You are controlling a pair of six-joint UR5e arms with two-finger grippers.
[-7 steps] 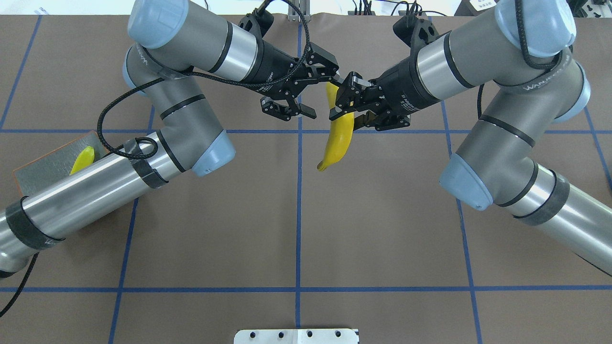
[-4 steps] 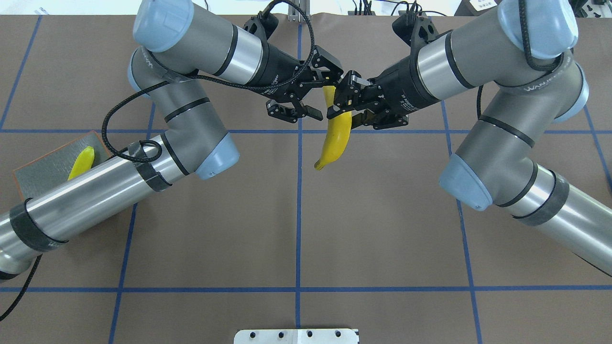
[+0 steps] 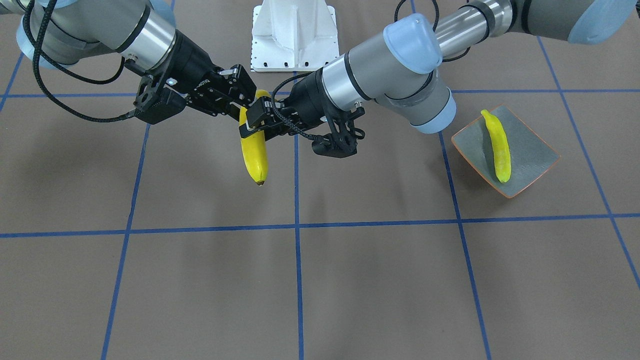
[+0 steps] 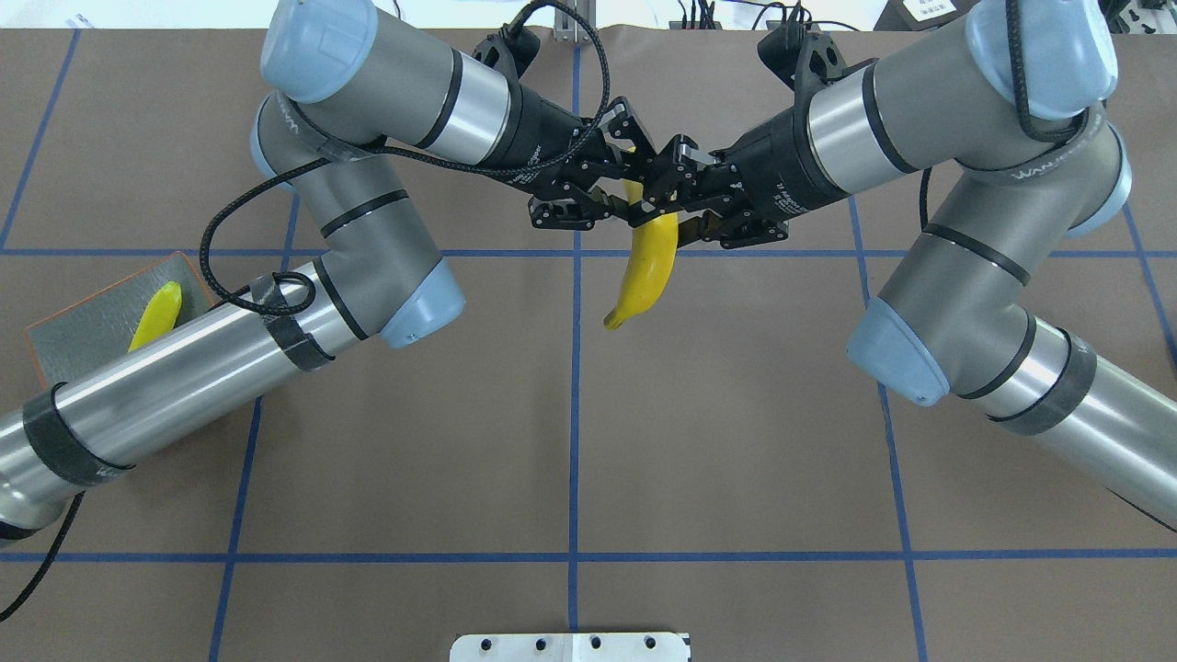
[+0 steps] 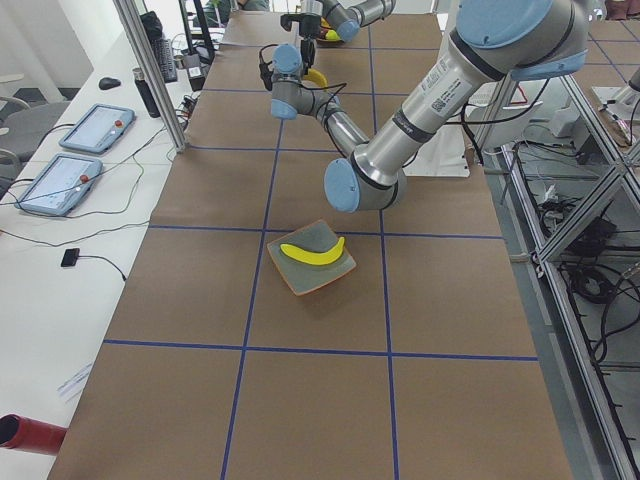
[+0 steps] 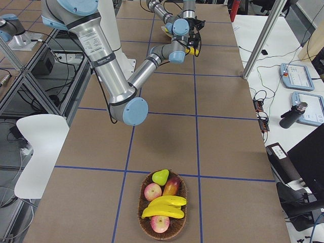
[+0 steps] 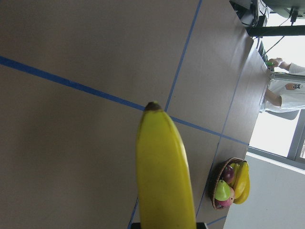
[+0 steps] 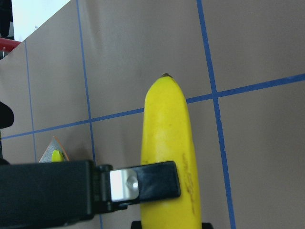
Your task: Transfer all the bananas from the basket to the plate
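Observation:
One banana (image 4: pixel 648 267) hangs nearly upright over the table's middle, dark tip down. My right gripper (image 4: pixel 660 198) is shut on its upper part. From the other side my left gripper (image 4: pixel 618 184) is shut on the same banana (image 3: pixel 254 155), one black finger lying across it in the right wrist view. A second banana (image 3: pixel 499 147) lies on the grey-green plate (image 3: pixel 532 150) with the orange rim, partly under my left arm in the overhead view. The wicker basket (image 6: pixel 143 225) at the table's far right end holds two more bananas (image 6: pixel 163 206).
Apples, a pear and a reddish fruit share the basket. The white robot base (image 3: pixel 292 35) stands at the table's near edge. Blue tape lines cross the brown table. A person (image 7: pixel 286 90) stands beyond the basket end, and tablets lie on a side bench.
My left gripper has moved right to the banana and narrowed from open to shut around it. The right gripper and banana have barely shifted.

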